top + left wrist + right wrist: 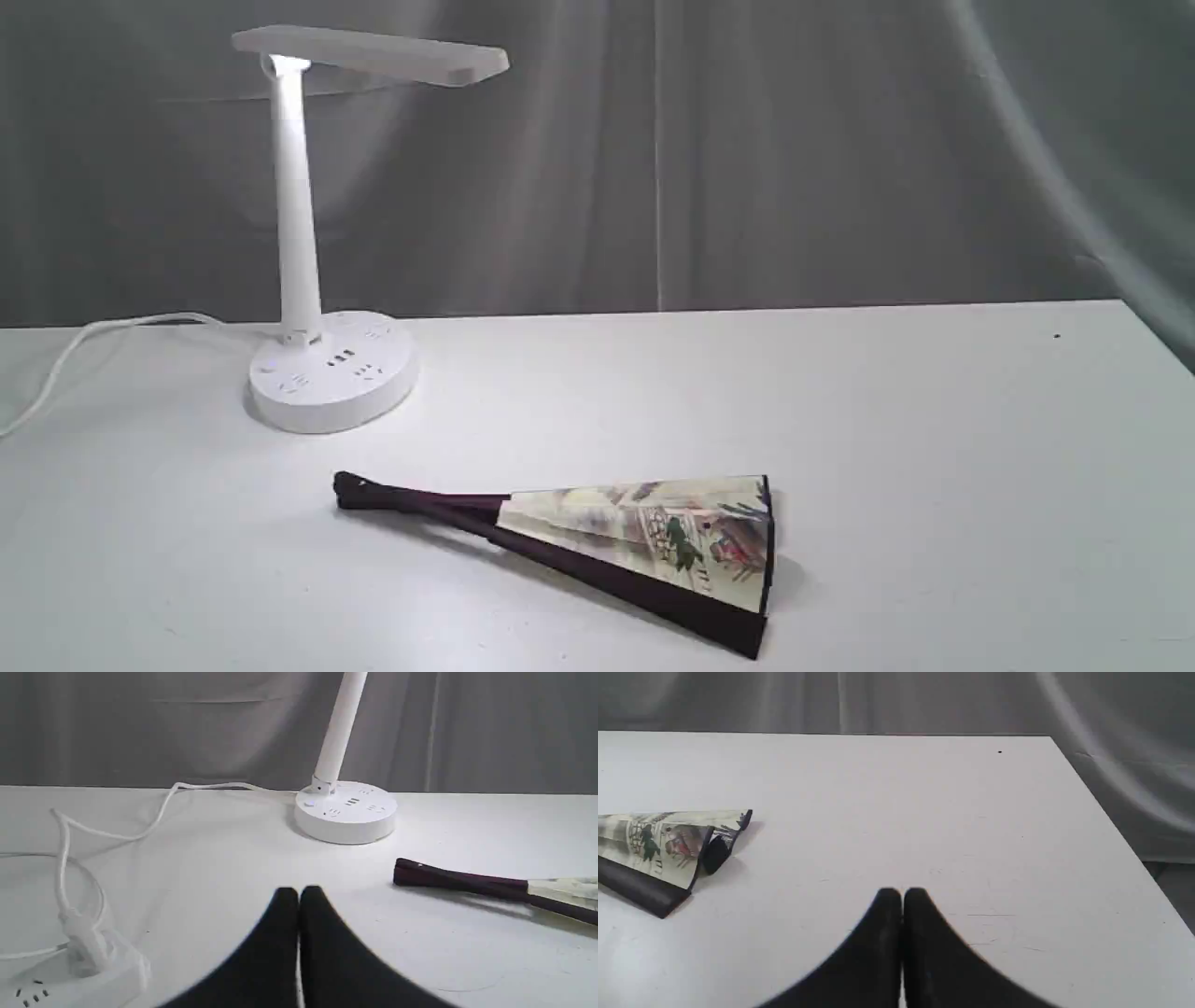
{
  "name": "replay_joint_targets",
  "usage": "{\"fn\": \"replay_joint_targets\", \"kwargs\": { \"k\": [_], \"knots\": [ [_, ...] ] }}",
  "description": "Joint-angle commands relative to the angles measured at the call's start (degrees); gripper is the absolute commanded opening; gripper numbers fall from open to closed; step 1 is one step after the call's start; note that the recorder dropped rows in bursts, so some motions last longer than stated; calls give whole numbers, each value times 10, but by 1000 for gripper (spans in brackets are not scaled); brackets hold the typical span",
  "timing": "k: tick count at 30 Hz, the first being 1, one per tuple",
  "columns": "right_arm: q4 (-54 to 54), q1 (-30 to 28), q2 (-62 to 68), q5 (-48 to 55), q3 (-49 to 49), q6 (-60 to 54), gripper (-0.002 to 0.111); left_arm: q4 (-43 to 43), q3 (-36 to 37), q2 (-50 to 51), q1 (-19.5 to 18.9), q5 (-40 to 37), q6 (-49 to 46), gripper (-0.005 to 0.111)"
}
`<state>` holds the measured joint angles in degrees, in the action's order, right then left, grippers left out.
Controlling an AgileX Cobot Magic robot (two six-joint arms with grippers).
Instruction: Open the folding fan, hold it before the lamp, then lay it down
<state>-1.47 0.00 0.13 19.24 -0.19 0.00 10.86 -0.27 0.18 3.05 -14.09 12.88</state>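
Observation:
The folding fan [635,541] lies on the white table, only slightly spread, its maroon pivot end toward the lamp and its painted cream leaf to the right. The white lamp [308,233] stands lit at the back left on its round socket base. Neither arm shows in the exterior view. In the left wrist view my left gripper [299,893] is shut, black fingertips touching, short of the fan's pivot end [462,882] and the lamp base [345,812]. My right gripper [902,895] is shut too, empty, well apart from the fan's leaf end [668,849].
The lamp's white cord [117,830] loops across the table to a plug in a white power strip [70,980] near the left gripper. The table's right edge [1106,812] drops off beside the right gripper. Grey curtain hangs behind.

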Motion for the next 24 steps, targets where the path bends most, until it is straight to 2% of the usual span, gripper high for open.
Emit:
{"fn": "replay_joint_targets", "kwargs": {
  "k": [1,17,24],
  "knots": [
    [-4,0,-1,-10,2,0,0,2,3,-2,-1,3,2,0],
    [-4,0,-1,-30,2,0,0,2,3,-2,-1,3,4,0],
    [95,0,-1,-87,2,0,0,0,3,-2,-1,20,7,0]
  ]
}}
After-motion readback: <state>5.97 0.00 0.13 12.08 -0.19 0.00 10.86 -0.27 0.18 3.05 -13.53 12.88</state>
